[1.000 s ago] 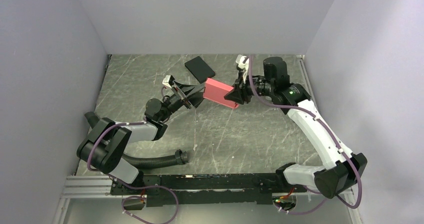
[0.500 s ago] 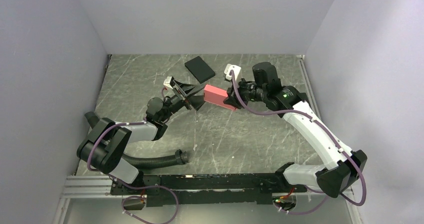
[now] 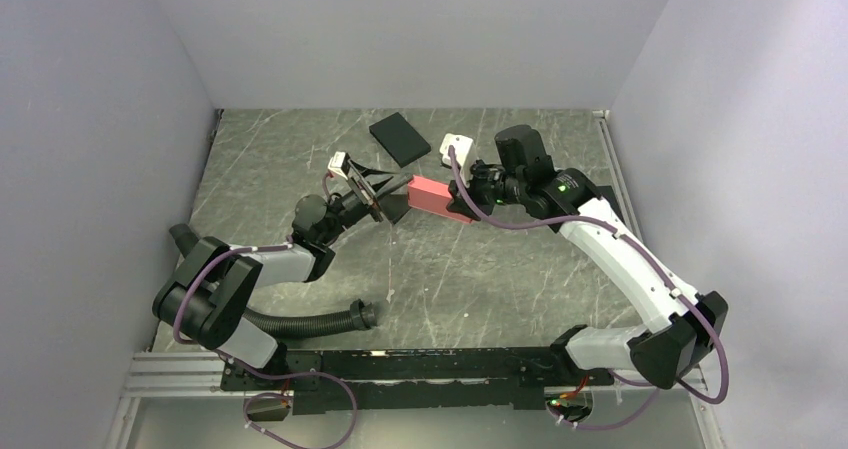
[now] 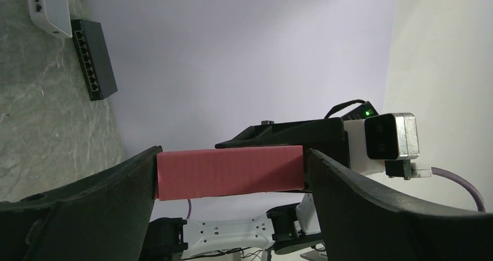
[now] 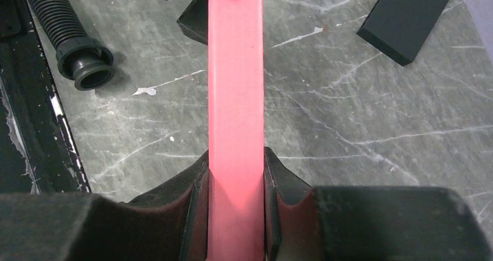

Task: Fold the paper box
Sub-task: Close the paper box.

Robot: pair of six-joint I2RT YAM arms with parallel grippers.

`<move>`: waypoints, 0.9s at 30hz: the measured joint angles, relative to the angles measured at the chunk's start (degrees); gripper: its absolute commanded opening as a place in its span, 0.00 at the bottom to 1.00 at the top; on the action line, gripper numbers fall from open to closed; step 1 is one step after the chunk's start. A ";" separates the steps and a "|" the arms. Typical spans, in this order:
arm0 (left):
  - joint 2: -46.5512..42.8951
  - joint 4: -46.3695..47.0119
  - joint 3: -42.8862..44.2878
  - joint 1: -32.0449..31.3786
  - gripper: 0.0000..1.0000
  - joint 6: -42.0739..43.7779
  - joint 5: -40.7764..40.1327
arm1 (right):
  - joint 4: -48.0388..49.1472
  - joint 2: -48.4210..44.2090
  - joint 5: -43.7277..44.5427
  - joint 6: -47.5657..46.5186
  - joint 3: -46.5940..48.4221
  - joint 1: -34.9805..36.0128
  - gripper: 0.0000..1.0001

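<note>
My right gripper (image 3: 462, 197) is shut on the pinkish-red paper box (image 3: 437, 198) and holds it above the table's middle back, as a flat closed box. In the right wrist view the box (image 5: 235, 86) runs straight out between the pads of my right gripper (image 5: 235, 156), edge on. My left gripper (image 3: 393, 197) stands open at the box's far end. In the left wrist view the box (image 4: 229, 171) spans the gap of my left gripper (image 4: 232, 156), close to the left finger (image 4: 116, 197), with a sliver of space at the right finger (image 4: 372, 203).
A black flat box (image 3: 400, 139) lies on the table behind the grippers. A black ribbed hose (image 3: 310, 321) lies at the front left, near the black rail (image 3: 400, 364). Grey walls close in the table on three sides.
My left jaws have spread wide to take the box's end. The right arm has turned the box, so it shows narrower from above.
</note>
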 measured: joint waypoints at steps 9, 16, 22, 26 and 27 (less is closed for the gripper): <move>0.55 1.22 0.00 0.00 0.97 1.33 1.07 | -1.40 0.94 0.09 -0.42 1.14 0.02 0.00; 0.55 -1.62 0.02 0.00 0.90 1.79 3.48 | -4.24 2.23 1.03 -2.54 2.54 1.27 0.00; 0.55 -4.85 0.35 0.00 0.79 1.86 5.16 | -8.81 5.11 2.95 -4.35 6.08 2.69 0.00; 0.55 -6.12 0.74 0.00 0.64 1.97 5.29 | -12.09 7.34 3.50 -4.87 8.81 2.69 0.10; 0.55 -6.16 0.74 0.00 0.62 1.95 5.29 | -12.66 7.76 3.54 -4.98 9.33 2.69 0.17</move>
